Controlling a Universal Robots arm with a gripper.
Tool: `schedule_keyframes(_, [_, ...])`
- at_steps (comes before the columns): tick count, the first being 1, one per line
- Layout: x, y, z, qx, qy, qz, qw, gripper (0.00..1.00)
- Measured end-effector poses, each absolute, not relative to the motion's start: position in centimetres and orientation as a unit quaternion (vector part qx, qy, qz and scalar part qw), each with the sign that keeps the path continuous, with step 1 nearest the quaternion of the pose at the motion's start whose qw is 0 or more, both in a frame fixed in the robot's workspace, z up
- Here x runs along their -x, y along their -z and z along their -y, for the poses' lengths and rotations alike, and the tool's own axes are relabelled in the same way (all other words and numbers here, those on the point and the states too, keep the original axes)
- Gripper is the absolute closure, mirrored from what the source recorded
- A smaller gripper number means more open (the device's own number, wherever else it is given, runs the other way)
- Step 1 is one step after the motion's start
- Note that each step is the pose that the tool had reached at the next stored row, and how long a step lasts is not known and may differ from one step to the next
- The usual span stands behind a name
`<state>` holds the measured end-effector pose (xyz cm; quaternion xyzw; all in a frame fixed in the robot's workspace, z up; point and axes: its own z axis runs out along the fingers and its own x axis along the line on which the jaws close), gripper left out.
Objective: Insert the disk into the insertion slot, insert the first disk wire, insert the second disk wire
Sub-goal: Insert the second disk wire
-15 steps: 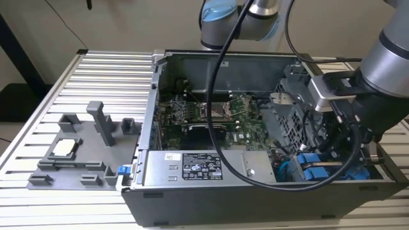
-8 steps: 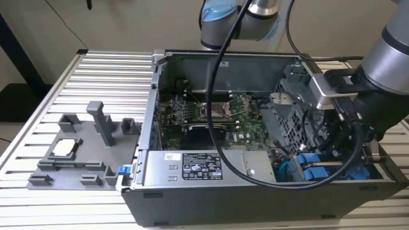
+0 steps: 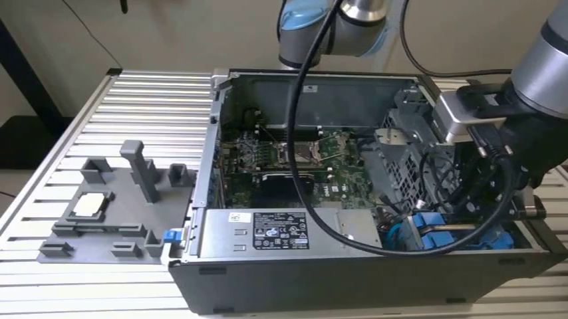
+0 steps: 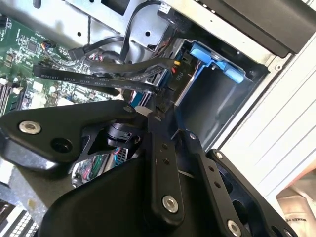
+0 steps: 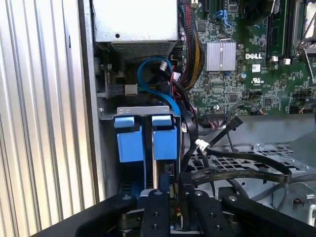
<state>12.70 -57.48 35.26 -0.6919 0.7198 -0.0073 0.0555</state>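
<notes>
The gripper (image 5: 170,197) is hanging over the blue-edged insertion slot (image 5: 143,148); it is slightly open.

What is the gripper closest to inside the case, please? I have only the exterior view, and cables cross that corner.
Observer: In the first wrist view the gripper sits just short of two blue plastic tabs, which lie side by side under a grey metal bracket.
Operator: Is any wire near it?
Observer: Yes, a black cable with a white connector hangs beside the tabs.
Operator: Does anything else cross there?
Observer: In the second wrist view a flat black cable runs across just beyond the gripper.
</notes>
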Motion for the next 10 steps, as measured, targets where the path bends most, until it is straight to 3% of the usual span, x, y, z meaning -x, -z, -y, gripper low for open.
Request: schedule_keyframes(10, [-12.7,-36.2,57.48,0.692,0.007,-0.72,0.056,0.76])
